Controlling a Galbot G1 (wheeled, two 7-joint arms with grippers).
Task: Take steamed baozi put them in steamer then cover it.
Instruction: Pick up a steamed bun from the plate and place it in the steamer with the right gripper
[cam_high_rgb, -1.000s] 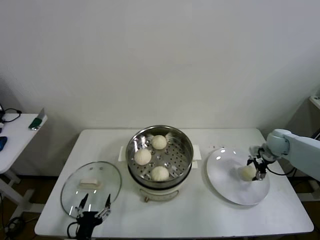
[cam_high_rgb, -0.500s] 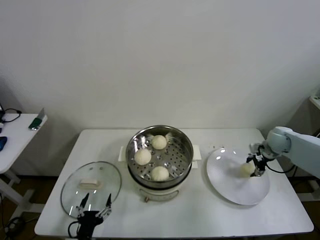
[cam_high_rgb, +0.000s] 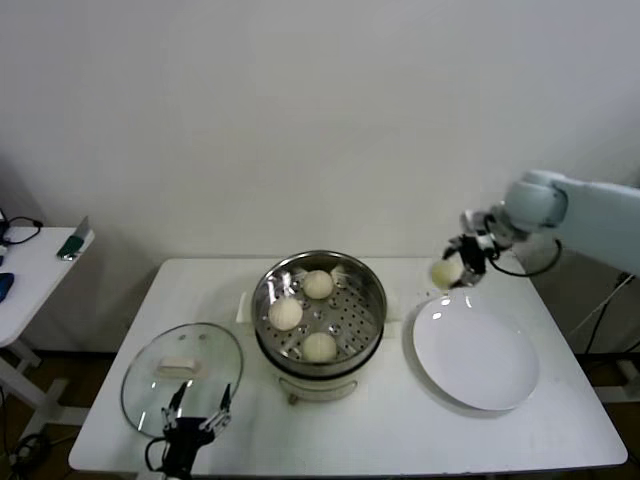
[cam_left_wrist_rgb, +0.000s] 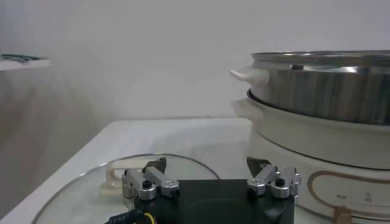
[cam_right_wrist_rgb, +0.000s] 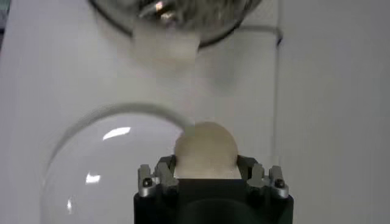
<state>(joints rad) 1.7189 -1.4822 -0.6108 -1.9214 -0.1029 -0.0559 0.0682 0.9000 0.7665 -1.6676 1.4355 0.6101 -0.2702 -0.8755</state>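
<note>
Steamed baozi fill most of the steamer (cam_high_rgb: 319, 300), a shiny perforated steel basket on a white cooker base at the middle of the white table (cam_high_rgb: 120, 400): three cream-white buns (cam_high_rgb: 286, 313) lie on its holed floor, one toward the back, one to the robot's left and one at the front. To the steamer's right lies a flat white plate (cam_high_rgb: 476, 352), bare. To its left, near the table's front edge, the cover (cam_high_rgb: 182, 375), a clear glass lid with a metal rim and a cream-white oblong handle, lies flat on the tabletop. The right gripper (cam_high_rgb: 468, 262), at the end of the arm reaching in from the right, hangs in the air above the plate's far edge, between plate and steamer, its jaws clenched on the fourth bun (cam_high_rgb: 447, 272); the right wrist view shows that bun (cam_right_wrist_rgb: 205, 148) pinched between the two fingers with the plate below and the steamer's rim beyond. The left gripper (cam_high_rgb: 200, 412) waits low at the table's front edge just over the near rim of the cover, its fingers (cam_left_wrist_rgb: 148, 182) spread wide apart and holding nothing.
</note>
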